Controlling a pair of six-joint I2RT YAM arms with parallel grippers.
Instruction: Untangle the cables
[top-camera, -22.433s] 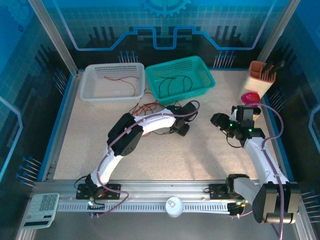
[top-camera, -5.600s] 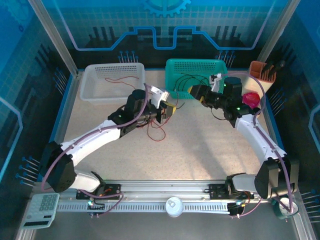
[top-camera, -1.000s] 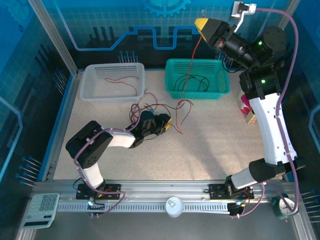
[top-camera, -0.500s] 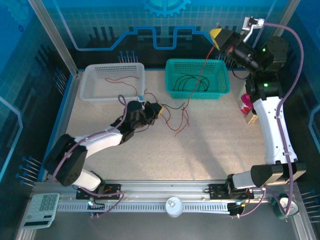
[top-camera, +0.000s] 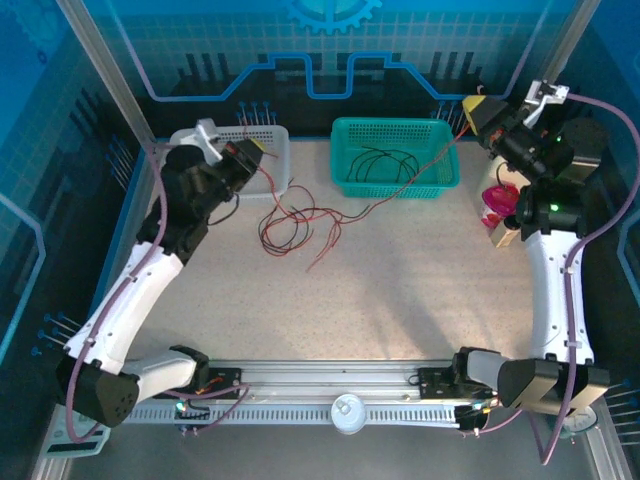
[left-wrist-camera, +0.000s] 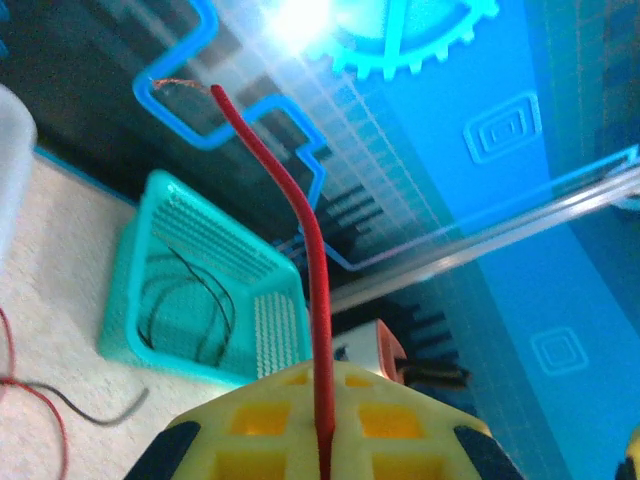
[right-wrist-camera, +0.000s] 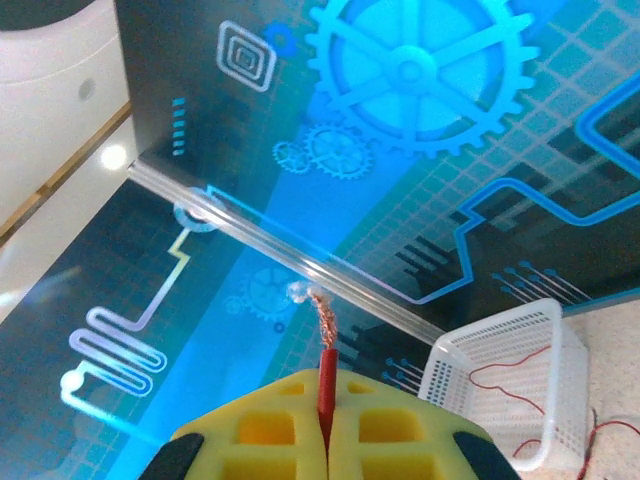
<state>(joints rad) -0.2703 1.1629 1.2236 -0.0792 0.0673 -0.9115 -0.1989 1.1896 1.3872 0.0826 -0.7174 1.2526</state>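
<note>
We reckon it's the pull-apart step: left claw (left-wrist-camera: 322, 420) and right claw (right-wrist-camera: 325, 405) each clenched on a thin red cable (left-wrist-camera: 310, 260). Next we'd gently tease the tangle (top-camera: 285, 225) on the bench (top-camera: 420, 290) loose.

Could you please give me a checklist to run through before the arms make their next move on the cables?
1. Left fingers shut on left cable: ok.
2. Right fingers shut on right cable: ok.
3. Right cable clear of teal basket: not ok, it passes over the basket.
4. Red pile on table untangled: not ok, loops overlap.
5. Both arms hold one same cable: cannot tell.
</note>
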